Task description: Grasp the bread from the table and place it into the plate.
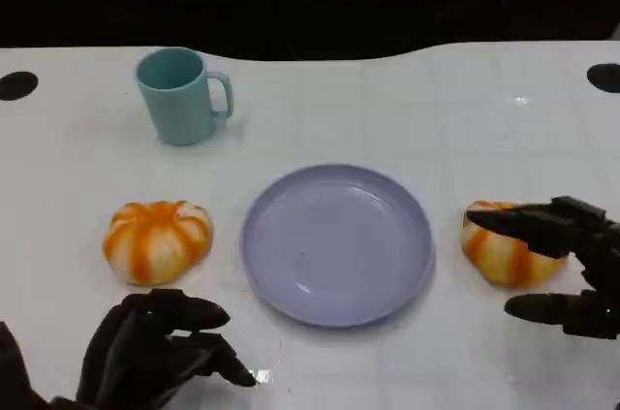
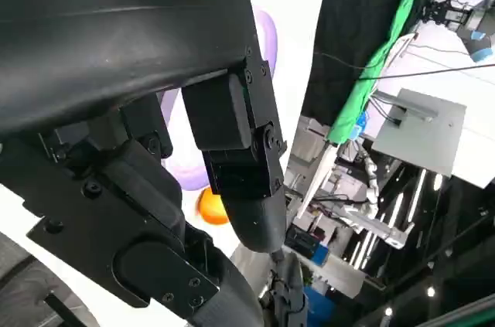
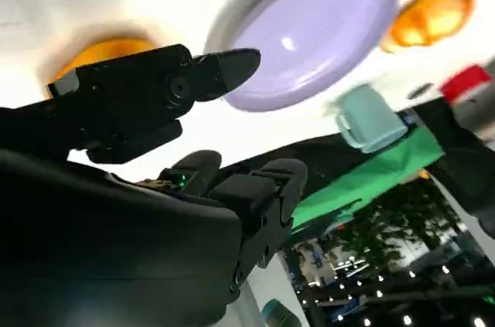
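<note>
Two round, pumpkin-shaped buns with orange and white stripes flank the lavender plate: one bread at centre left, another bread at centre right. The right hand reaches over the right one, fingers apart, not clamped. The left hand, lower left, holds nothing, fingers loosely spread.

a round lavender plastic plate lies between two orange-striped bread rolls; a teal mug stands behind, to the left.

Two round orange-and-white striped bread buns were set on the table, flanking the empty, upright lavender plastic plate.
</note>
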`<state>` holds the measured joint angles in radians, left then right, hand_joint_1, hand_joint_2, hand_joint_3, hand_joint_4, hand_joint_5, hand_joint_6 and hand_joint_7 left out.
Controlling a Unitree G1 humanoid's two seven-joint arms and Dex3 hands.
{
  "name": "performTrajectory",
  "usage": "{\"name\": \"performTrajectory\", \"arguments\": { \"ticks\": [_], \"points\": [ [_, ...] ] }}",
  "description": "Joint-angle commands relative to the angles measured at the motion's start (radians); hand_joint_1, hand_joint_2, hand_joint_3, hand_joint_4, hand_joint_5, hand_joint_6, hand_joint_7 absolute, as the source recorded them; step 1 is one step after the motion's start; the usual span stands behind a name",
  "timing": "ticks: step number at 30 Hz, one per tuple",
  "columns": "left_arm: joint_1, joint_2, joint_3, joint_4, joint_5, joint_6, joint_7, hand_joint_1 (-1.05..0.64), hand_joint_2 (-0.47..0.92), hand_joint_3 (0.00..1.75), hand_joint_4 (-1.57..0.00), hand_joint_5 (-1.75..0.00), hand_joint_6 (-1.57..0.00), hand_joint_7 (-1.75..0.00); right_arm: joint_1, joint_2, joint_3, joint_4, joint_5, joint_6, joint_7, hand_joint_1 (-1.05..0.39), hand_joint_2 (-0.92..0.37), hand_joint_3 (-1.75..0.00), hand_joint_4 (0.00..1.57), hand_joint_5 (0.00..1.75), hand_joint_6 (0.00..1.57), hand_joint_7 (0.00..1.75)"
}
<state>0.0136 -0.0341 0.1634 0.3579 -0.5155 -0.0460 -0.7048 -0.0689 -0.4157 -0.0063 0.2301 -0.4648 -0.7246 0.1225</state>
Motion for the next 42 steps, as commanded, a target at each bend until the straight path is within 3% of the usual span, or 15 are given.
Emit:
{"name": "performTrajectory", "arguments": {
  "ticks": [1, 7, 17, 21, 30, 42],
  "points": [
    [0.000, 0.016, 0.007, 0.003, 0.006, -0.002, 0.001, -0.95, 0.60, 0.00, -1.57, -0.49, -1.57, -0.02, -0.015, -0.054, 0.003, -0.038, -0.086, 0.041, -0.050, -0.47, -0.86, 0.00, 0.08, 0.34, 0.31, 0.00],
    [-0.008, 0.014, 0.006, 0.013, 0.010, -0.008, 0.003, -0.95, 0.60, 0.00, -1.57, -0.48, -1.57, -0.02, -0.027, -0.098, 0.034, -0.068, -0.164, 0.102, -0.061, -0.47, -0.84, 0.00, 0.02, 0.29, 0.26, 0.00],
    [-0.028, 0.012, 0.006, 0.043, 0.014, -0.027, 0.001, -0.96, 0.61, 0.00, -1.57, -0.48, -1.57, -0.01, -0.119, -0.139, 0.141, -0.022, -0.315, 0.190, -0.089, -0.47, -0.79, 0.00, 0.00, 0.26, 0.26, 0.01],
    [-0.029, 0.010, 0.005, 0.041, 0.017, -0.028, 0.008, -0.96, 0.61, 0.00, -1.57, -0.48, -1.57, -0.01, -0.187, -0.138, 0.201, 0.042, -0.360, 0.225, -0.091, -0.44, -0.77, 0.00, 0.02, 0.26, 0.28, 0.01],
    [-0.030, 0.009, 0.009, 0.043, 0.016, -0.030, 0.010, -0.97, 0.61, 0.00, -1.57, -0.48, -1.57, -0.02, -0.329, -0.120, 0.333, 0.254, -0.432, 0.219, -0.229, -0.41, -0.74, 0.00, 0.11, 0.27, 0.32, 0.01],
    [-0.019, 0.006, 0.007, 0.030, 0.012, -0.027, 0.013, -0.97, 0.61, 0.00, -1.57, -0.49, -1.57, -0.02, -0.473, -0.080, 0.485, 0.501, -0.472, 0.228, -0.309, -0.35, -0.78, -0.01, 0.12, 0.24, 0.33, 0.00]
  ]
}}
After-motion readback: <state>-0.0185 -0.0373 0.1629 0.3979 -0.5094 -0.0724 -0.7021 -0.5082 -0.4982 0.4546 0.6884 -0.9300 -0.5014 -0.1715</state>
